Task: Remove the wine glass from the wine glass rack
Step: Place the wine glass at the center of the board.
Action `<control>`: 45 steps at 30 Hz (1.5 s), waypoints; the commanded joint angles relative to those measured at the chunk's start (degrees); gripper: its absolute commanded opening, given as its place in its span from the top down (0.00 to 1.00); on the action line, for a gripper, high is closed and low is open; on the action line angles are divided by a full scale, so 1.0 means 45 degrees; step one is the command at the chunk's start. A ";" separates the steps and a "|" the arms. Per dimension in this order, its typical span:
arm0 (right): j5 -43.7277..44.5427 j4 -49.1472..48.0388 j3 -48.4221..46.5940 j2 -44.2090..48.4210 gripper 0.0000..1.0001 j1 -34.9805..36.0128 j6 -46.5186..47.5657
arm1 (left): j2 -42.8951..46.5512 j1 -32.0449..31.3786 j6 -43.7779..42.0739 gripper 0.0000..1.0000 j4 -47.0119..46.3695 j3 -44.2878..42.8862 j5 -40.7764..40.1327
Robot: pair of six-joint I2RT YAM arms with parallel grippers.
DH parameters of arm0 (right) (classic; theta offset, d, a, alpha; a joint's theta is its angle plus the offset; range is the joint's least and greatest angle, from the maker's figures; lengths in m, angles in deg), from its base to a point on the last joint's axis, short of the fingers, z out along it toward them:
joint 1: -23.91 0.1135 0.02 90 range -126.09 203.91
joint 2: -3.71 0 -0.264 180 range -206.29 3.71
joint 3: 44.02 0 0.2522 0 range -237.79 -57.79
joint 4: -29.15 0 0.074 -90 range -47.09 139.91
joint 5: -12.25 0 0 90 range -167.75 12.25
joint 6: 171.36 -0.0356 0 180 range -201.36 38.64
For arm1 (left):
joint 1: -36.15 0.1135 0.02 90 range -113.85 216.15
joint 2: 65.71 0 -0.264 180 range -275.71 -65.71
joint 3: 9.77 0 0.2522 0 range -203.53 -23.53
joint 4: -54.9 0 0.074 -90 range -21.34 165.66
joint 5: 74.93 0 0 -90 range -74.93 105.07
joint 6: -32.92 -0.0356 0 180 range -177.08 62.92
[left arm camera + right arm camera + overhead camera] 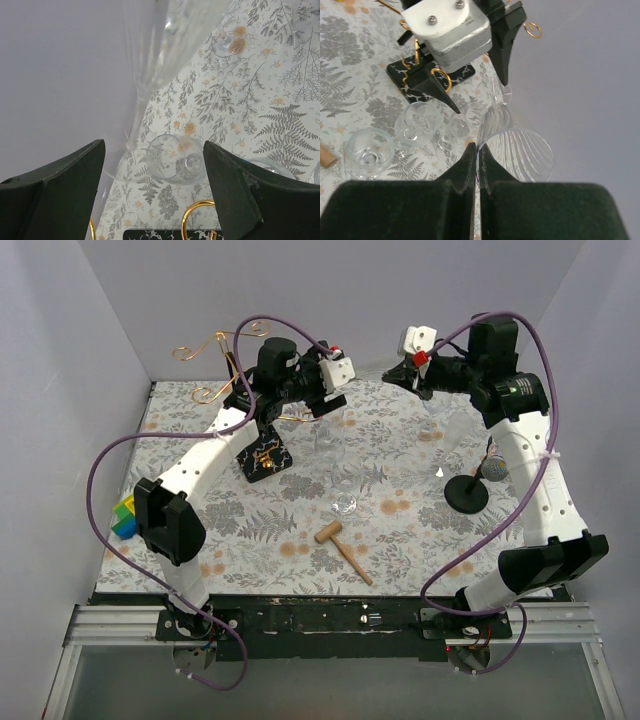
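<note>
The wine glass [520, 152] is clear and ribbed and lies level in the air between my two grippers. My right gripper [478, 147] is shut on the rim of its bowl; in the top view this gripper [398, 375] is at the back. The glass tapers toward my left gripper [154, 145], which is open with the thin lower end of the glass [150, 75] between its fingers, not touching. The wine glass rack [265, 455] has a black base and gold scroll arms [200, 345]. It stands below and to the left of my left gripper [345, 390].
Several clear glasses [345, 502] stand on the fern-print cloth near the rack; they also show in the right wrist view [420, 122] and in the left wrist view [177, 157]. A black round stand with a grey ball [467, 490], a wooden mallet [340, 545] and coloured blocks [125, 515] lie nearer.
</note>
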 commanded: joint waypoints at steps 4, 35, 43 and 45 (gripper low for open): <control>0.3880 -0.2241 -0.0255 -0.0206 0.99 -0.0028 -0.0718 | 0.0305 0.0020 0.0419 0.16 -0.0919 -0.0145 -0.0881; 0.6894 0.7915 -0.2952 -0.4914 0.99 -0.0067 0.2954 | 0.0677 0.0177 0.1142 0.12 -0.2581 0.0676 -0.1604; 0.6601 0.7232 -0.2210 -0.5012 0.92 -0.0068 0.2447 | 0.0541 0.0196 0.1181 0.11 -0.2639 0.0579 -0.1623; 0.6523 0.7076 -0.2151 -0.5012 0.88 -0.0048 0.2271 | 0.0521 0.0196 0.1103 0.11 -0.2581 0.0520 -0.1604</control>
